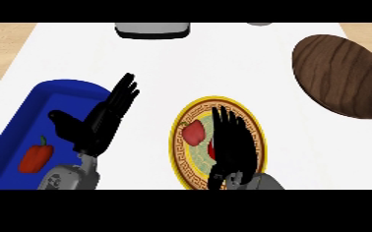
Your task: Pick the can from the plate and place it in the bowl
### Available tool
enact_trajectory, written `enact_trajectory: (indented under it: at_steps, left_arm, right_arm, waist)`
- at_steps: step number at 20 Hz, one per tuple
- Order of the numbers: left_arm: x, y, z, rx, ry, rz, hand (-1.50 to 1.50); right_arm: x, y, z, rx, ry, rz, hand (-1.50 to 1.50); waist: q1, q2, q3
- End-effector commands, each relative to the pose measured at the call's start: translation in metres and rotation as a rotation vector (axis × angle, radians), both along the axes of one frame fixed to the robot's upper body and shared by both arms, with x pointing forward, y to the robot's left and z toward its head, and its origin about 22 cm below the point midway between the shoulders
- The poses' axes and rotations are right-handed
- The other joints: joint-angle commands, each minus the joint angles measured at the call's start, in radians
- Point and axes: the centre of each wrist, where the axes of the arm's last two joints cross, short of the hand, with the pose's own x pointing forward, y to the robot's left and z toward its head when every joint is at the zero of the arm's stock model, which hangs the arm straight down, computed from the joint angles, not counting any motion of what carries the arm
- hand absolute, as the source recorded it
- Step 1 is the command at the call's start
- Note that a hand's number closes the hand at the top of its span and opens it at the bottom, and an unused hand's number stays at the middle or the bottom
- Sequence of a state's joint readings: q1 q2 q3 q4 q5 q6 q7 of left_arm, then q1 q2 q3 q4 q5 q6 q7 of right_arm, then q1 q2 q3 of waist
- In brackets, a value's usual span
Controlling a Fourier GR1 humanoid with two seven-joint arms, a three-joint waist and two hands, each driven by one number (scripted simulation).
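A round plate point(218, 101) with a yellow patterned rim lies at the lower middle of the counter. On its left half sits a red fruit point(193, 132). My right hand point(232, 145) is open above the plate, fingers straight and pointing away from me, just right of the fruit and hiding the plate's centre. A small red patch shows under its fingers. The dark wooden bowl point(338, 76) stands at the far right. My left hand point(102, 120) rests open, fingers up, at the blue tray's right edge.
A blue tray point(44, 98) at the left holds a red bell pepper point(36, 157). A grey object point(152, 29) sits at the counter's back edge. White counter lies between plate and bowl.
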State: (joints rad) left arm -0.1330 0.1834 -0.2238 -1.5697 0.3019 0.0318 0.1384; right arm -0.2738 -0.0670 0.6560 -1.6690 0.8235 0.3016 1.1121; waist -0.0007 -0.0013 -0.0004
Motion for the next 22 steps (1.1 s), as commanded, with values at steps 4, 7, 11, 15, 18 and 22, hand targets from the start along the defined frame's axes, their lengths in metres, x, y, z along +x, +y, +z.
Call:
enact_trajectory:
  at_steps: [4,7,11,15,18,22]
  left_arm:
    - [-0.006,0.018,-0.001,-0.003,0.007,0.005,0.00]
    - [0.004,0.006,-0.016,-0.016,0.009,0.001,0.00]
    - [0.008,0.001,0.000,-0.009,-0.003,-0.001,0.00]
    - [-0.006,-0.018,-0.011,-0.006,-0.018,0.010,0.00]
    - [0.001,-0.015,-0.008,-0.003,0.010,-0.014,0.00]
    - [-0.026,0.011,-0.014,0.003,0.004,0.004,0.00]
  right_arm:
    - [0.022,0.002,-0.003,-0.056,0.052,-0.122,-1.50]
    - [0.009,0.002,-0.030,-0.066,0.040,-0.113,-1.50]
    - [0.017,0.002,-0.007,-0.029,-0.008,-0.060,1.50]
    - [0.019,-0.010,-0.025,-0.054,-0.047,-0.012,1.50]
    - [0.032,-0.005,-0.044,-0.046,-0.044,0.008,1.50]
    - [0.007,0.002,-0.031,-0.059,-0.050,0.017,1.50]
  waist:
    - [0.004,0.001,0.000]
    - [0.000,0.002,0.000]
    - [0.002,0.001,0.000]
    - [0.001,0.001,0.000]
    - [0.002,0.002,0.000]
    - [0.004,0.000,0.000]
